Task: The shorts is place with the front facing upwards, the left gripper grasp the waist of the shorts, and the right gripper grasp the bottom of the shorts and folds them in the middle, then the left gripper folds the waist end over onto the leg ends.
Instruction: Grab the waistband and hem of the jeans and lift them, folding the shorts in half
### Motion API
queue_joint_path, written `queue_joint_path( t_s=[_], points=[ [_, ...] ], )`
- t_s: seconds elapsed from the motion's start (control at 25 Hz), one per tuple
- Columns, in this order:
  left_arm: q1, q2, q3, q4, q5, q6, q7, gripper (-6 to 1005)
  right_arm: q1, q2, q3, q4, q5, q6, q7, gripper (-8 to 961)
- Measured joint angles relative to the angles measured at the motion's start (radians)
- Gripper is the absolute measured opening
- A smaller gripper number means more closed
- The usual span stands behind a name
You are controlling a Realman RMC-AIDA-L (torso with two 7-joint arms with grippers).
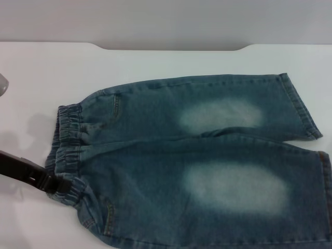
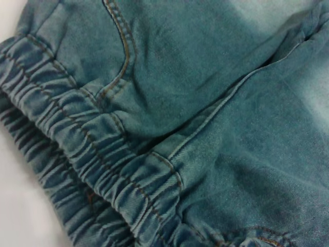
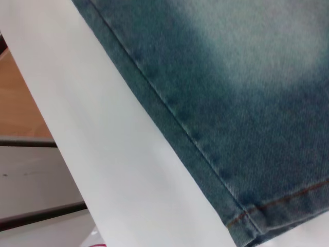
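Observation:
The blue denim shorts (image 1: 207,155) lie flat, front up, on the white table (image 1: 155,62), with two pale faded patches showing. The waist of the shorts (image 1: 67,140), a puckered elastic band, is at the left. The leg ends (image 1: 303,106) point right, and the near leg runs past the picture's right edge. My left gripper (image 1: 52,184), a black claw, comes in from the left and meets the near end of the waistband. The left wrist view is filled by the waist (image 2: 77,149) and a pocket seam (image 2: 123,56). The right wrist view shows the bottom of the shorts (image 3: 277,211), a stitched hem corner. The right gripper is out of view.
In the right wrist view the table's white edge (image 3: 118,170) runs alongside the near leg of the shorts, with floor (image 3: 20,103) beyond it. Bare white table surface lies behind the shorts and to their left. A grey wall (image 1: 166,21) rises behind the table.

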Motion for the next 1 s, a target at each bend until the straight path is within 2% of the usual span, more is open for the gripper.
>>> queue_joint_path(
  t_s=[0.64, 1.0],
  points=[
    [-0.003, -0.002, 0.0, -0.011, 0.0, 0.0, -0.001, 44, 0.011, 0.011, -0.014, 0.045, -0.04, 0.036, -0.009, 314],
    [-0.003, -0.001, 0.0, -0.011, 0.0, 0.002, -0.001, 45, 0.011, 0.038, -0.012, 0.046, -0.042, 0.054, -0.001, 313]
  ],
)
